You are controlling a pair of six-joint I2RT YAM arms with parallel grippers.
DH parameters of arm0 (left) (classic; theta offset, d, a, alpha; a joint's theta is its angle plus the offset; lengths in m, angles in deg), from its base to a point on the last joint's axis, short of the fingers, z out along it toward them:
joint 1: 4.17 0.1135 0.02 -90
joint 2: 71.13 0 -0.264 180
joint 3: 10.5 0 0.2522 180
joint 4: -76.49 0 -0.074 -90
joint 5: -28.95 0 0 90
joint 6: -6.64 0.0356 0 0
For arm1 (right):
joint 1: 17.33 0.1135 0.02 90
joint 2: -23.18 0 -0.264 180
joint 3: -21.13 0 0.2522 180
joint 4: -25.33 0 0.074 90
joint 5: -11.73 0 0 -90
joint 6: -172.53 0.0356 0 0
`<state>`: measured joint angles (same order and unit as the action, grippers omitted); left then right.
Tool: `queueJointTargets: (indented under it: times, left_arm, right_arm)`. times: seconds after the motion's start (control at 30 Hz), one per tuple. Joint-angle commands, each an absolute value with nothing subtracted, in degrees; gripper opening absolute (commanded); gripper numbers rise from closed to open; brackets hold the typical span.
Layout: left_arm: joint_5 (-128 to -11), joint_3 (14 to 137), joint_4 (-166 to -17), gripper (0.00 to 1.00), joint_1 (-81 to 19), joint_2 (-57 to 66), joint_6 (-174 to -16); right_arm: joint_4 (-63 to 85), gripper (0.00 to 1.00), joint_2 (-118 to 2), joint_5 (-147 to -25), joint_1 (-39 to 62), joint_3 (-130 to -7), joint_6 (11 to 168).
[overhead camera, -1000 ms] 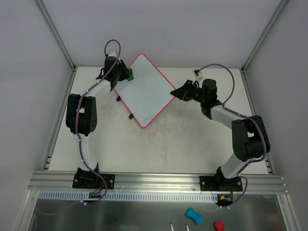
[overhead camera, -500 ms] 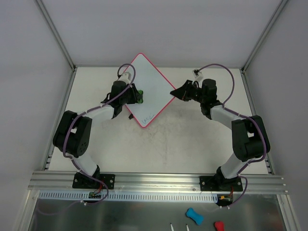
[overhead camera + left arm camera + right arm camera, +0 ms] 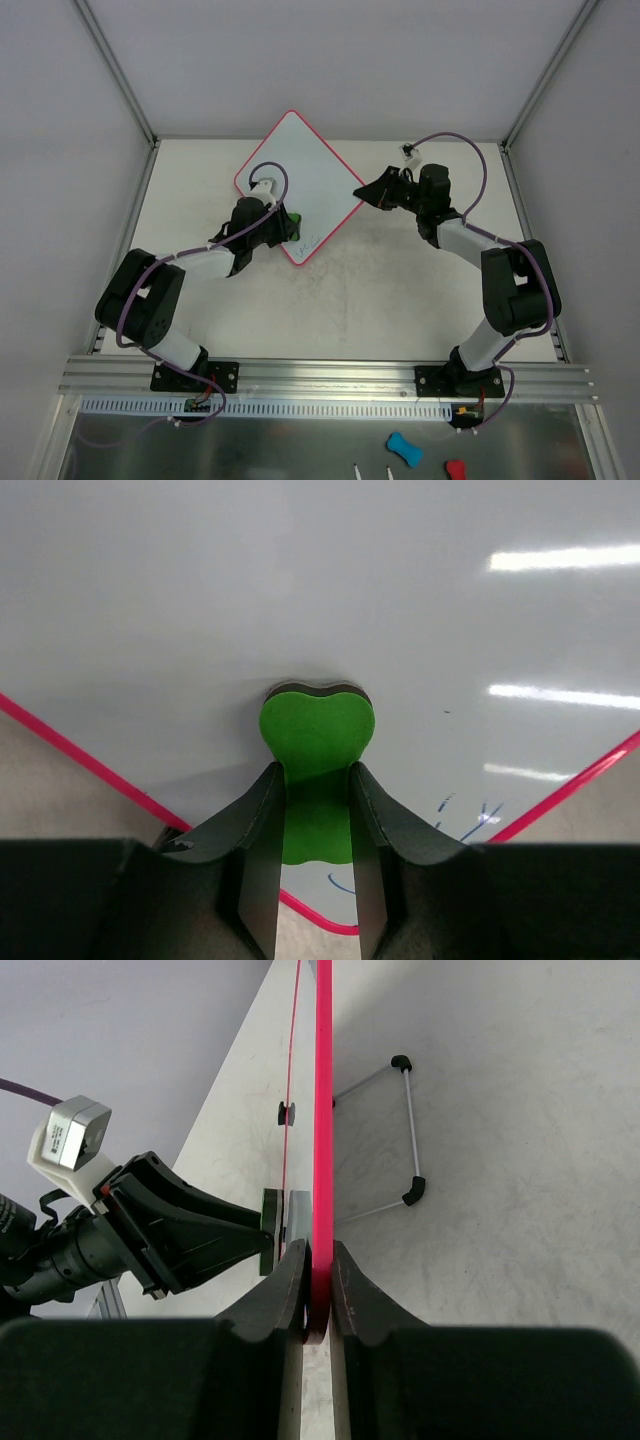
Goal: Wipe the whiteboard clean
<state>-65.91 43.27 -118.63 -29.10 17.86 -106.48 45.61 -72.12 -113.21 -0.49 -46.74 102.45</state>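
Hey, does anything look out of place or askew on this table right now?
Nothing is damaged or spilled. The whiteboard sits cornerwise, askew to the table, its corner pinched by the right pincer. Blue scribbles show near its near corner.

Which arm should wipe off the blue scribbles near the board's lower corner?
Left. The left gripper holds the green eraser against the whiteboard, right beside the blue scribbles. The right gripper is clamped on the whiteboard's edge, apparently steadying it, so it is better left there.
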Motion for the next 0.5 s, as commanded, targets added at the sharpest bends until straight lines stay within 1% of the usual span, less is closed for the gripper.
queueJointTargets:
  times: [0.0,0.1,0.33,0.47]
  left_arm:
    - [-64.05,42.90,-123.49,0.00,-31.32,15.00,-103.93]
    - [-62.38,41.67,-124.02,0.00,-32.38,14.56,-102.52]
    - [-58.86,36.40,-127.80,0.00,-32.65,14.47,-104.71]
    - [-57.45,35.87,-128.42,0.00,-32.65,15.53,-106.39]
  right_arm:
    - [44.88,0.00,-73.14,-115.80,1.47,-48.09,98.61]
    - [44.88,0.00,-73.23,-115.80,1.47,-48.09,98.61]
    - [44.88,0.00,-73.41,-115.89,1.47,-48.18,98.52]
    - [44.88,0.00,-73.32,-115.97,1.47,-48.18,98.43]
